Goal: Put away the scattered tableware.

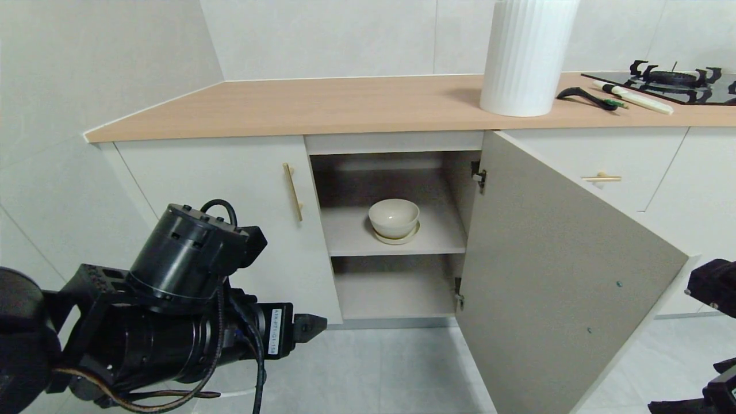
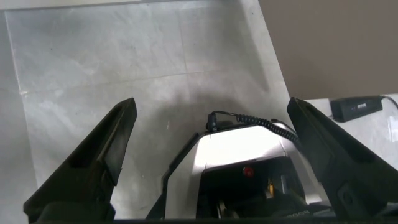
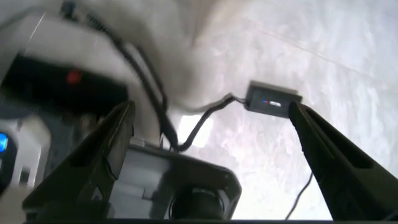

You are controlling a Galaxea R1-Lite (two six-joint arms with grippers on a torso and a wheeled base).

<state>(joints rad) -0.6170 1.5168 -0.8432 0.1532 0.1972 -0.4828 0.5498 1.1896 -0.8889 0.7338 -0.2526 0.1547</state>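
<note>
While the cabinet door (image 1: pixel 552 276) stands open, a cream bowl (image 1: pixel 394 215) rests on a plate (image 1: pixel 397 238) on the upper shelf (image 1: pixel 443 241). At two o'clock from the bowl, a black utensil (image 1: pixel 585 95) and a white-handled one (image 1: pixel 635 98) lie on the countertop (image 1: pixel 322 106). Left gripper (image 2: pixel 211 104), at seven o'clock from the bowl: jaws wide, empty. Right gripper (image 3: pixel 210 107): jaws likewise wide, empty.
</note>
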